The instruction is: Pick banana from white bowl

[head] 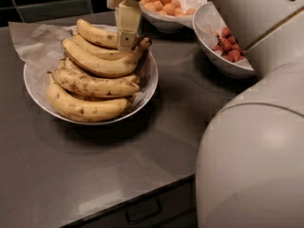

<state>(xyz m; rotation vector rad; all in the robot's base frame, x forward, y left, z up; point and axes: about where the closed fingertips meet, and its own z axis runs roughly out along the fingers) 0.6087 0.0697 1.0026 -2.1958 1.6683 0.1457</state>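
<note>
The white bowl (151, 82), wide, shallow and lined with crinkled paper, stands left of centre and holds several bananas. The banana (94, 33), plump, curved and fairly clean, lies on top at the back of the pile. A longer, paler banana (97, 63) lies just below it, with brown-streaked ones further down. My gripper (126, 38) comes down from the top edge and sits at the right end of the top banana, close to the dark stems at the bowl's right side.
A white bowl of orange balls (167, 4) stands at the back. A deeper white bowl of red fruits (227, 46) stands to the right. My arm's large pale body (256, 141) fills the right side. The counter's front edge with a drawer handle (142, 210) runs below.
</note>
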